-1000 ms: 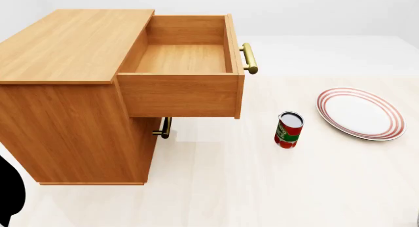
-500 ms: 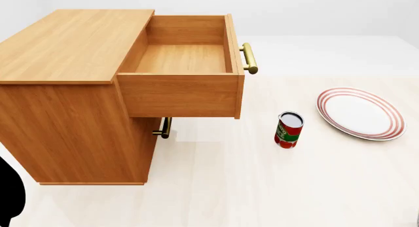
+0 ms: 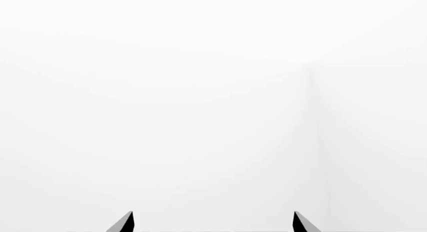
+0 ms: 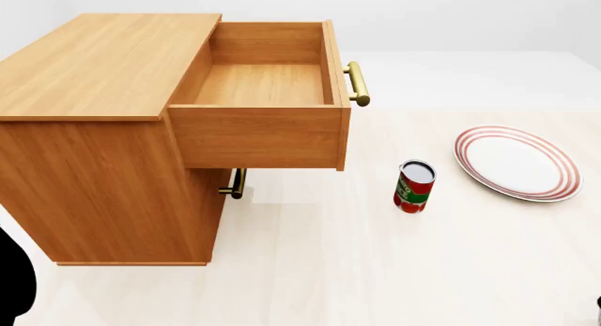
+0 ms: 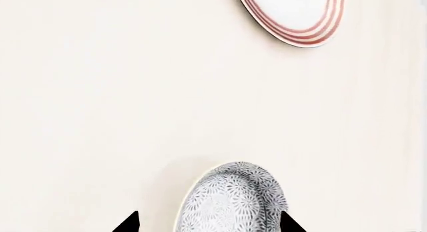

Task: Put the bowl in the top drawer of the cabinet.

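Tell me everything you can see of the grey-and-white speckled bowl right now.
The grey-and-white speckled bowl shows only in the right wrist view, cut off by the frame edge. It is deep and round, with a dense flower-like speckle over its inside. It sits between the two dark fingertips of the right gripper; whether it rests on the pale surface or is lifted, and whether the fingertips touch it, cannot be told. The head view does not show it.

Red-labelled can point(image 4: 414, 186) upright near red-ringed plate point(image 4: 517, 162), apart, on pale floor point(image 4: 376, 270).

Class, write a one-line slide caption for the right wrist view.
Speckled bowl between the right gripper's spread fingertips, red-ringed plate beyond on the pale floor.
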Available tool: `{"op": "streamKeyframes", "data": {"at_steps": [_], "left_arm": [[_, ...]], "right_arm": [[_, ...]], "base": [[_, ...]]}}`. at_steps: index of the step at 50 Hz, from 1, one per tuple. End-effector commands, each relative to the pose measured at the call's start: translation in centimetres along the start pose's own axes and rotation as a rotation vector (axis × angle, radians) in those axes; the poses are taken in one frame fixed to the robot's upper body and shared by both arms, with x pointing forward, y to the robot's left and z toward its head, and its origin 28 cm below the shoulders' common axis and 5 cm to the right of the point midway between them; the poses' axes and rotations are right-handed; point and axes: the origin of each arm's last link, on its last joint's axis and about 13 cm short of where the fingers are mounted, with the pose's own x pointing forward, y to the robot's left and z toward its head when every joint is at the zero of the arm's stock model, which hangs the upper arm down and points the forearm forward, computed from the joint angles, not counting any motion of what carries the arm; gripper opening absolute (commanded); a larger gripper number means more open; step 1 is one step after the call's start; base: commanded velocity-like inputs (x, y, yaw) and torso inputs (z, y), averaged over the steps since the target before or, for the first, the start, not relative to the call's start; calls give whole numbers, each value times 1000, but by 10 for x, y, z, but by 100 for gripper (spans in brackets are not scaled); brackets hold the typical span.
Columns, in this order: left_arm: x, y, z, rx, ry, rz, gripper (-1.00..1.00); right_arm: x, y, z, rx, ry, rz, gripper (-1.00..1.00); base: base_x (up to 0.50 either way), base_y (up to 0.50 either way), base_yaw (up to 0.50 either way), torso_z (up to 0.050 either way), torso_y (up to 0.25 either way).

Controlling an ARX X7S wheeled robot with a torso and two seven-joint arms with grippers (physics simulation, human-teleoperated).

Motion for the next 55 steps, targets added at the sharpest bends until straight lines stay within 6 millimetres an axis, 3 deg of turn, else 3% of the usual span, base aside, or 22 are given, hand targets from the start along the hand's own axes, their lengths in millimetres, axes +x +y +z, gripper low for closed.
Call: {"op": "streamKeyframes", "data": {"at_steps": [1,10,55], "left_arm": [[0,0,-3,-6,8,4,100],[0,1,-5,-7,14,5,100],[1,2,-9,-12,20,14,100]], "right_arm": [[32,14,-13,24,55,4,100],[57,25,-20,34,102,-20,100],[112,50,-57,135,265,-41,100]], "base": [[0,0,0,0,0],[0,0,0,0,0],[0,0,0,0,0]]}}
